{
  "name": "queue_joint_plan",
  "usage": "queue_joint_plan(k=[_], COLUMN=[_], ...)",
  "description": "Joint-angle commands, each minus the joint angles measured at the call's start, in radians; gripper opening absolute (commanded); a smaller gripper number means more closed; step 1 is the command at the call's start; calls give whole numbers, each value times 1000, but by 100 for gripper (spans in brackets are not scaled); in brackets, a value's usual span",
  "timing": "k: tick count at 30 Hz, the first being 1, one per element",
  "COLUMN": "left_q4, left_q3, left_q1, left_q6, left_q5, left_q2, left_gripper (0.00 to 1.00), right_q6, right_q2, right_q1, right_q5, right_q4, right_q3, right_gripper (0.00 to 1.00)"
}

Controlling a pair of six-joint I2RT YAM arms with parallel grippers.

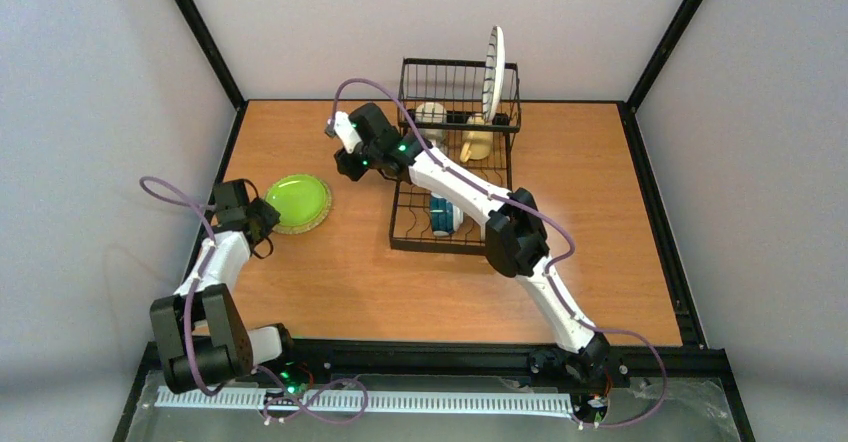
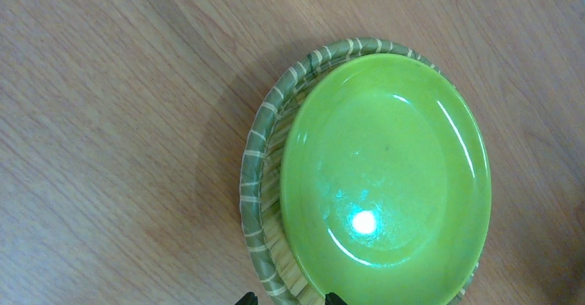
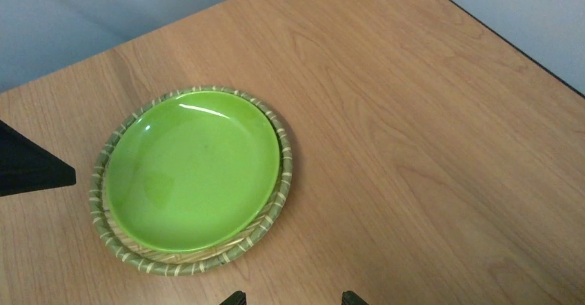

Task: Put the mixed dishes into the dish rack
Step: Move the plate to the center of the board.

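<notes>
The lime-green plate [image 1: 297, 200] [image 2: 386, 181] [image 3: 193, 170] lies on the tan woven plate [image 1: 300, 228] [image 2: 256, 174] [image 3: 283, 177] at the table's left. My left gripper [image 1: 266, 222] [image 2: 290, 299] hovers open, its tips straddling the near rim of both plates. My right gripper [image 1: 346, 165] [image 3: 293, 298] is open over bare wood to the right of the plates. The dish rack [image 1: 420, 245] holds the striped plate [image 1: 494, 74] upright, a cream mug [image 1: 432, 116], a yellow mug [image 1: 478, 143] and a teal-and-white cup [image 1: 445, 214]. The cream bowl does not show.
The right arm [image 1: 470, 197] stretches across the rack's left side. A dark part of the left arm [image 3: 27, 167] juts in at the left edge of the right wrist view. Black frame posts [image 1: 200, 32] edge the wooden table [image 1: 600, 222].
</notes>
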Motion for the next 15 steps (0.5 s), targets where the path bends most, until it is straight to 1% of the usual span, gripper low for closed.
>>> queue_joint_plan(k=[1,9,15], left_q4=[3,102,140], left_q3=[19,-43,-62], left_q1=[-5,-5,-5], left_q6=[-40,-100,-128], left_q5=[-9,1,-7], left_q2=[24,48,56], left_gripper=[54,55,55], right_q6=[7,4,1], right_q2=[23,30,38], right_q1=[12,12,12], right_q5=[-13,-16,-14], right_q4=[0,2,4], right_q3=[22,20,19], right_gripper=[79,79,79])
